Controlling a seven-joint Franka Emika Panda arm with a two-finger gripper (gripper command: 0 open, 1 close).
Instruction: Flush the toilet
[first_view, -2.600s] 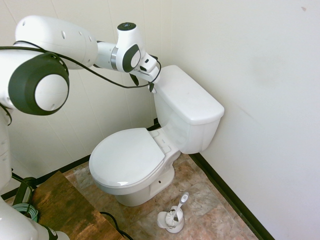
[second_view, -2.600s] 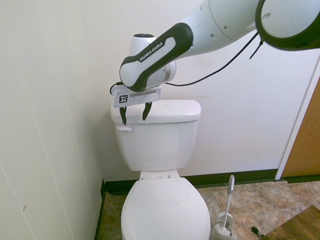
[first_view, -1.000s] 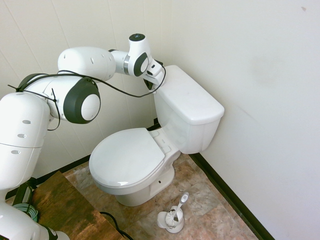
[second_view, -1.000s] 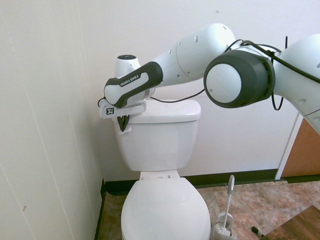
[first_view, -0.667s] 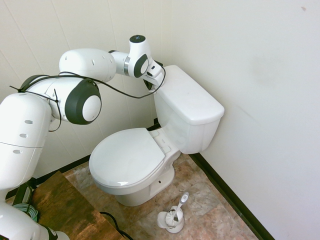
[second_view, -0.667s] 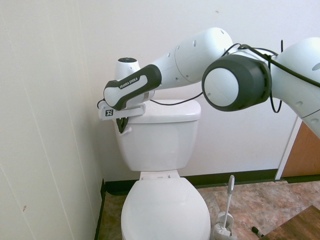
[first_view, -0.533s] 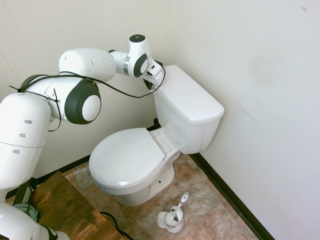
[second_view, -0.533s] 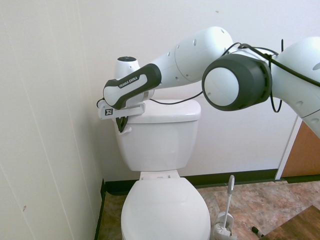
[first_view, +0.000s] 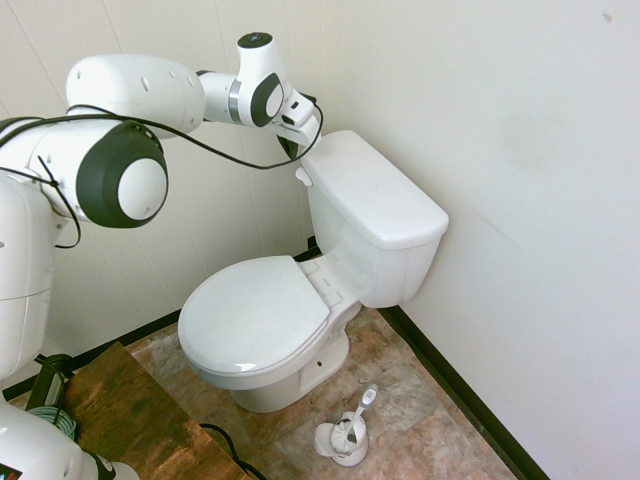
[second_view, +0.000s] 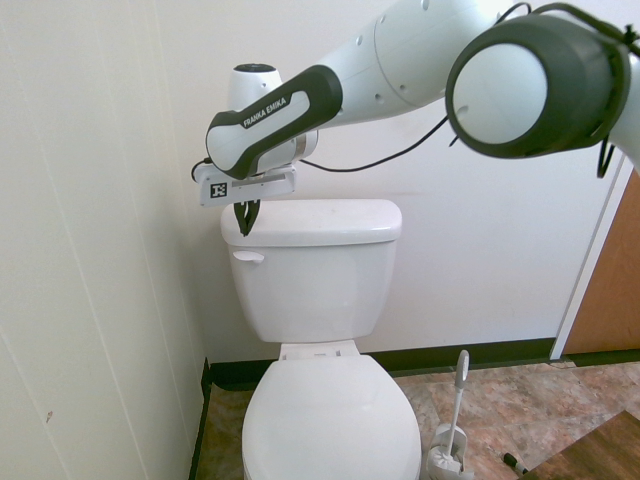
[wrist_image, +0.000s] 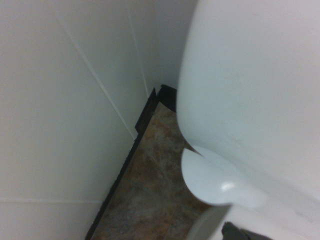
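The toilet (first_view: 375, 215) is glossy white with its oval seat lid (first_view: 255, 315) down. Its small white flush lever (second_view: 247, 256) sticks out level from the tank's front near the side wall; the lever (first_view: 301, 176) shows in both exterior views. My gripper (second_view: 243, 218) hangs just above that tank corner, a short way over the lever and apart from it, pointing down. The gripper (first_view: 290, 150) is shut with nothing in it. In the wrist view the blurred lever (wrist_image: 215, 182) lies below the camera beside the tank (wrist_image: 250, 75).
The panelled side wall (second_view: 120, 250) stands close beside the tank and gripper. A toilet brush in its holder (first_view: 348, 430) stands on the floor beside the bowl. A wooden door (second_view: 610, 290) is at the far side, and a brown board (first_view: 130, 410) lies on the floor.
The gripper, which sat low at the flush lever half a second ago, has risen above the tank corner. The lever now shows free and level. The fingers stay shut.
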